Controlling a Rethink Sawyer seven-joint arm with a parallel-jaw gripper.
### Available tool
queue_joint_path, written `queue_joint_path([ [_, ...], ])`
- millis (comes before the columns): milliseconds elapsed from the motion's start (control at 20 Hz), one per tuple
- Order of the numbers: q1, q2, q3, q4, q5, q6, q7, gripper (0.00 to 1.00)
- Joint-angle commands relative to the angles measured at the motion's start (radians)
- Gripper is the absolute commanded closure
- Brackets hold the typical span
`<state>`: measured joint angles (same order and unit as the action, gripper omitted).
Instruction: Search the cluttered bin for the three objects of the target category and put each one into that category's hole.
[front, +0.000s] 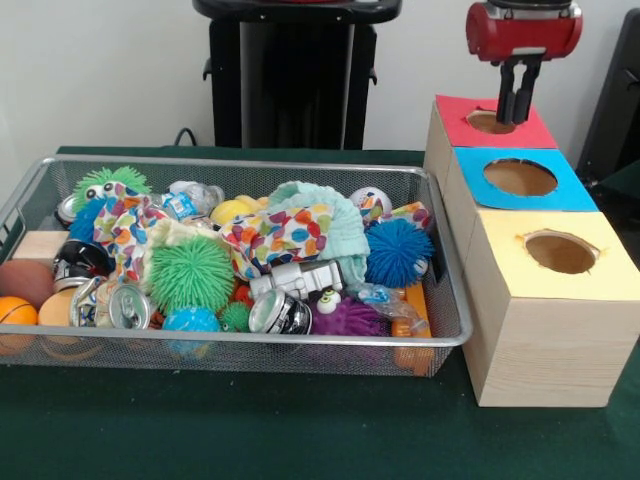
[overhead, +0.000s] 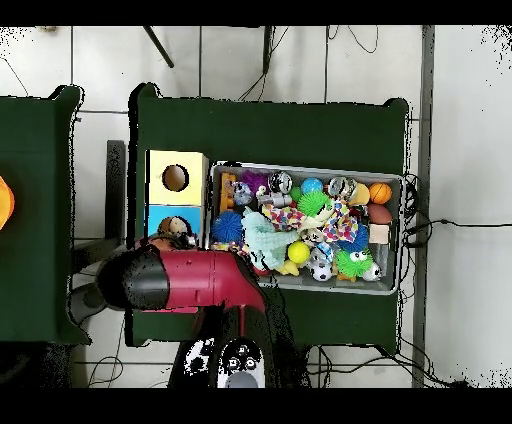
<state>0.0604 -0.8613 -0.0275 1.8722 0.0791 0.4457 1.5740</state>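
Observation:
The wire-mesh bin (front: 240, 161) sits on the green table, heaped with toys: a green spiky ball (front: 190, 272), a blue spiky ball (front: 398, 252), drink cans (front: 118, 305), patterned cloths (front: 280, 235) and balls. It also shows in the overhead view (overhead: 300, 167). My gripper (front: 517, 108) hangs straight down over the hole (front: 490, 121) of the red-topped box (front: 455, 115), tips at the hole's rim. Its fingers are close together with nothing visible between them. In the overhead view my arm covers the red-topped box and most of the gripper (overhead: 176, 229).
Three wooden boxes stand in a row right of the bin: red-topped, blue-topped (front: 520, 178) and yellow-topped (front: 560, 252), each with a round hole. Overhead shows the yellow (overhead: 176, 178) and blue (overhead: 158, 215) tops. The robot's pedestal (front: 290, 80) stands behind the bin.

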Motion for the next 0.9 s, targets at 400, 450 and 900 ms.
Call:
queue_joint_path([
  [400, -0.132, 0.154, 0.048, -0.029, -0.023, -0.016, 0.088, 1.0],
  [450, -0.144, 0.165, 0.049, -0.046, -0.032, -0.01, 0.074, 1.0],
  [900, -0.235, 0.223, 0.095, -0.11, -0.088, -0.024, 0.007, 1.0],
])
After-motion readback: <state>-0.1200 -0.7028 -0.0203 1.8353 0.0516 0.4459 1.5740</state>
